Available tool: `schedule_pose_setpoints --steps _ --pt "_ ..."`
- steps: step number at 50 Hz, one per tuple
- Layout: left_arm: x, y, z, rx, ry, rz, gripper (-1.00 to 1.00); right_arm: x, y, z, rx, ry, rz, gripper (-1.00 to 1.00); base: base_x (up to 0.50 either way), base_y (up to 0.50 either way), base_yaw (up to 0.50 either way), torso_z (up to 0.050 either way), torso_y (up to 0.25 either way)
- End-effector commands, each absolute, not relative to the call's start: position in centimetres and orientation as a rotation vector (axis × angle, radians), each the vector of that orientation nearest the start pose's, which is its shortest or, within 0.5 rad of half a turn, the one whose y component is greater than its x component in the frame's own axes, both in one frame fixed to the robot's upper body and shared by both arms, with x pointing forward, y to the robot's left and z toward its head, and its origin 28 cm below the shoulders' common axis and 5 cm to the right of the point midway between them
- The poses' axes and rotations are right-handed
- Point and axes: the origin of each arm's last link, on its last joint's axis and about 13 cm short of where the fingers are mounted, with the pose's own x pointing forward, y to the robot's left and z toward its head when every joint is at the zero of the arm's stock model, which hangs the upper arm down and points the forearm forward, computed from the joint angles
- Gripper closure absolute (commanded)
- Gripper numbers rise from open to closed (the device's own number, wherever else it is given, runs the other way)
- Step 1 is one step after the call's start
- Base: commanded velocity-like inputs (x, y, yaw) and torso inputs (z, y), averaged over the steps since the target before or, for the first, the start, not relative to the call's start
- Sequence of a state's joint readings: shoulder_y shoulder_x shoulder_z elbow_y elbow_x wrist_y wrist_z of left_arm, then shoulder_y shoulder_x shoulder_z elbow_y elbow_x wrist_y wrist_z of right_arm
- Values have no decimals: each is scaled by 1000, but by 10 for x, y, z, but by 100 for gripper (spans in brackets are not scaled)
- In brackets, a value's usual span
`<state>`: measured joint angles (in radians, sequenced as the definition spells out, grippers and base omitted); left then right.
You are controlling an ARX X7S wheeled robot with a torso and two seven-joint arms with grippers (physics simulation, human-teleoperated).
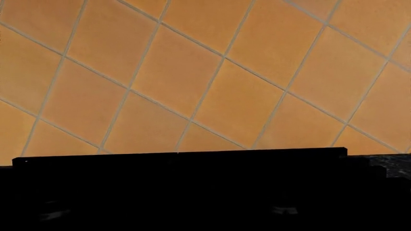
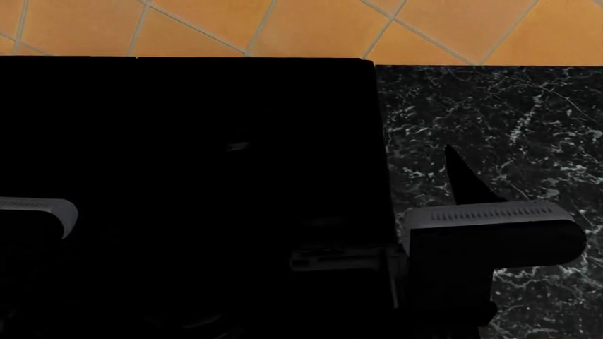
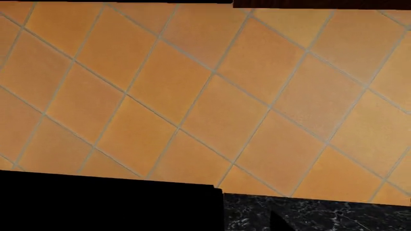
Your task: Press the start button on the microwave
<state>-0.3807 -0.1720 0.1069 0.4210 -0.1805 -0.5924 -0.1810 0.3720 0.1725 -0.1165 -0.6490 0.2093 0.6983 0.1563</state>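
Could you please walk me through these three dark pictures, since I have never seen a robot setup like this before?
These are simulator renders from a two-armed wheeled robot. One picture comes from its head camera, looking down; the other two come from cameras near each arm's claw.

In the head view, the big black block is the microwave, seen from above and almost featureless, standing on a dark marble counter against an orange tiled wall. The grey rounded pieces are parts of the right arm and left arm.

Both wrist views mostly show the tiled wall, with the microwave's black top along one edge. Only part of the right claw is visible, in the head view, so nothing can be said to be held. The start button is not visible.
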Motion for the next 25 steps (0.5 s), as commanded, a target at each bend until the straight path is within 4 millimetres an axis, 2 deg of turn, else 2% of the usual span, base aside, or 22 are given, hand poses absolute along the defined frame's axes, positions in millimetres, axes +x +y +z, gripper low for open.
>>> schedule_pose_setpoints --steps 1,5,9,11,15,18,25 --pt "266 212 147 30 -179 12 -100 215 -85 219 -114 -460 58 -100 12 0 -3 0 0" --pt "266 213 146 31 -178 15 -100 208 -86 240 -191 -586 -6 -100 7 2 -1 0 0" --pt "267 213 146 29 -180 12 -100 204 -86 258 -227 -678 62 -100 7 2 -2 -4 0" --pt "267 213 146 27 -180 10 -100 201 -85 270 -144 -746 69 -100 8 3 -2 0 0" --pt "267 214 146 28 -180 9 -100 202 -87 285 -228 -731 13 -100 10 3 -2 -3 0" --pt "267 214 147 31 -183 9 -100 200 -90 301 -160 -731 53 -100 12 3 -2 0 0" --pt "266 213 146 36 -180 5 -100 194 -90 331 -212 -781 28 -100 8 3 -1 -3 0"
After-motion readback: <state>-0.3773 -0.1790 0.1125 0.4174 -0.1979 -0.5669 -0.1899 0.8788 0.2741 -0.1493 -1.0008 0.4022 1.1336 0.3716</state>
